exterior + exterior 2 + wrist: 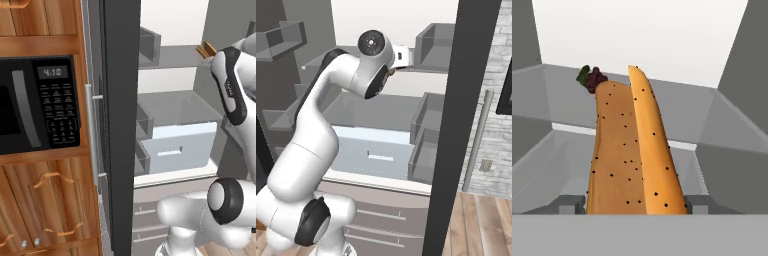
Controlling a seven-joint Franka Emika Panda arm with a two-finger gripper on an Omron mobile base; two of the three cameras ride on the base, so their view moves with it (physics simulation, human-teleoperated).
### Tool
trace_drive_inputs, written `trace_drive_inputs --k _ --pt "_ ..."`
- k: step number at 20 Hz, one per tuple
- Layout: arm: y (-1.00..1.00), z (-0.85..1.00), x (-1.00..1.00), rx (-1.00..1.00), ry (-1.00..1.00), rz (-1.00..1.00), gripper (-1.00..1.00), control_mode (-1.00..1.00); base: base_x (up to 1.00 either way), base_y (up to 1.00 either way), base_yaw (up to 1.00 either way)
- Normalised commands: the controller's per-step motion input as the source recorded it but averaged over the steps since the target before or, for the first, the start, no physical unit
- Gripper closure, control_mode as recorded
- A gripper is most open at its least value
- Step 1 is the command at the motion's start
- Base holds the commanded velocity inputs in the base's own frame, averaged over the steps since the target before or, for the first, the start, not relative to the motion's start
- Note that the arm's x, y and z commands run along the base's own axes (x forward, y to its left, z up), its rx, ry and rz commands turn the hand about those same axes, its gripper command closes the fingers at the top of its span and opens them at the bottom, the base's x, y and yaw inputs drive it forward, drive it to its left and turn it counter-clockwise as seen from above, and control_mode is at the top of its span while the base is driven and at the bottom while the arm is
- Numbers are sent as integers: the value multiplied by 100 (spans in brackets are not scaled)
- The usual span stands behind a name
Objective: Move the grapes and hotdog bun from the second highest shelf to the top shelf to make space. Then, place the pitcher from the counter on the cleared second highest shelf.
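My gripper (637, 204) is shut on the hotdog bun (629, 150), a long tan-orange bun with dark specks that points away from the hand. One dark fingertip (569, 202) shows on each side of it. The bun's far end hangs over the top shelf (562, 100), a translucent grey plate with a pale front edge. The grapes (592, 78), a small dark red cluster, lie on that shelf just behind the bun's tip. From the left base, the bun (206, 49) pokes out beside the arm at the level of that shelf (170, 56). The pitcher and the counter are out of view.
The open fridge has a pale drawer (182, 147) below a translucent grey plate (175, 105). Grey door bins (428, 145) hang on both sides. The black door edge (120, 125) stands close on the left, beside a microwave (37, 102) set in wooden cabinets.
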Motion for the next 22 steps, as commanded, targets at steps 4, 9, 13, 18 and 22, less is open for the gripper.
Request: trace_drive_inputs --k 4,9,13,18,22 --pt "8 0 75 0 1 -6 100 -100 0 0 0" --pt "2 0 78 0 6 -1 100 -100 0 0 0" --pt "0 -9 81 0 13 0 100 -100 0 0 0" --pt "0 -9 78 0 13 0 100 -100 0 0 0" --pt "0 -2 79 0 5 0 100 -100 0 0 0"
